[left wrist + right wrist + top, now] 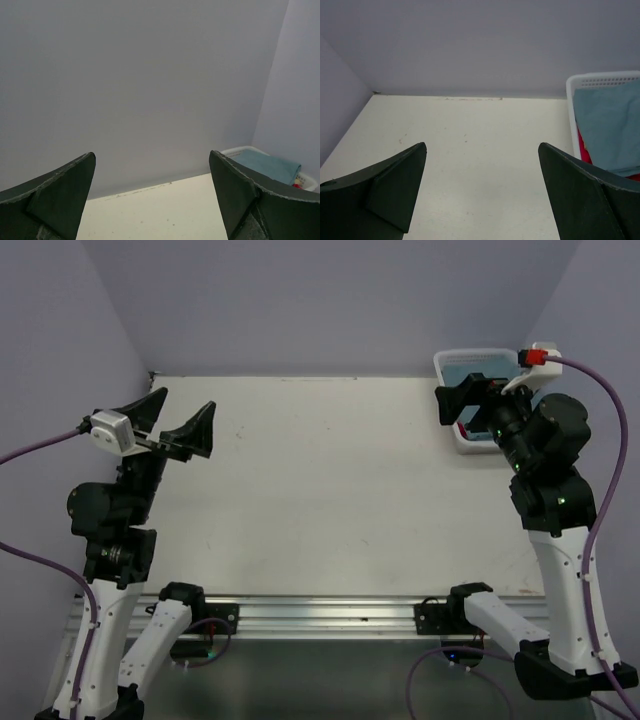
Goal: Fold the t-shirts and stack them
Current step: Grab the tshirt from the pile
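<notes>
Both gape empty: right gripper (481, 145) near the basket (600, 79) holding the teal t-shirt (610, 125), left gripper (151, 153) well apart.

The cream table (330, 490) carries a white mesh basket (600, 79), which sits at the table's far right corner, near the walls.

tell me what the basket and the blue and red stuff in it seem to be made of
The basket looks like white moulded plastic, fairly matte, judging by the even rows of small holes in its rim. The teal-blue t-shirt seems to be soft matte fabric, probably cotton; it lies in loose folds without shine. Of the red t-shirt only a sliver shows; likely cloth too.
</notes>
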You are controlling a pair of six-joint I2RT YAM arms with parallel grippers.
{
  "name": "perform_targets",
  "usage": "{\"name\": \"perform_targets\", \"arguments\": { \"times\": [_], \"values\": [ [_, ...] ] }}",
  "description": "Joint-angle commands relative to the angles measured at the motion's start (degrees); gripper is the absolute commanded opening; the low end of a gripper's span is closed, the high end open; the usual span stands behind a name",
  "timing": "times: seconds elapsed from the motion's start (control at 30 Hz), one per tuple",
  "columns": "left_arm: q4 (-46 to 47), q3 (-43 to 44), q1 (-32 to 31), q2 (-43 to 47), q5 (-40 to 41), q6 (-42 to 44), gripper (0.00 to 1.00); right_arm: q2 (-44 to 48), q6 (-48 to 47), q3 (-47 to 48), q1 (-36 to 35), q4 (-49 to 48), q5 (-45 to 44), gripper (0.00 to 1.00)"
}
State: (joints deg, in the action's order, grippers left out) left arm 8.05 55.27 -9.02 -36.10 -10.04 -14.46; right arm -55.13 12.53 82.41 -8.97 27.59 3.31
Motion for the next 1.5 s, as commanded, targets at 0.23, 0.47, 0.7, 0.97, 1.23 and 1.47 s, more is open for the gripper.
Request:
{"name": "perform_targets", "arguments": {
  "times": [0.23, 0.47, 0.7, 0.97, 1.23, 1.47],
  "values": [
    [0.65, 0.55, 0.23, 0.68, 0.82, -1.01, 1.00, 1.53, -1.28, -1.64, -0.17, -2.02, 2.76, 0.99],
    [-1.54, 0.54, 0.23, -3.18, 4.85, -2.59, 1.00, -13.98, 0.64, 1.42, -0.08, 1.14, -15.31, 0.99],
    [-6.91, 4.41, 0.23, -10.84, 6.53, -3.65, 1.00, -42.46, 2.13, 19.16, 4.82, 7.99, -31.95, 0.99],
    [-7.88, 4.15, 0.23, -8.91, 7.76, -2.51, 1.00, -68.07, 7.06, 49.05, 11.43, 24.17, -33.90, 0.99],
    [-10.25, 3.71, 0.14, -7.41, 7.67, -2.59, 1.00, -72.74, 11.81, 49.33, 17.23, 22.94, -23.63, 0.99],
    [-11.30, 3.71, 0.14, -6.79, 7.58, -2.68, 1.00, -77.58, 13.48, 49.16, 20.40, 24.00, -14.48, 0.99]
  ]
}}
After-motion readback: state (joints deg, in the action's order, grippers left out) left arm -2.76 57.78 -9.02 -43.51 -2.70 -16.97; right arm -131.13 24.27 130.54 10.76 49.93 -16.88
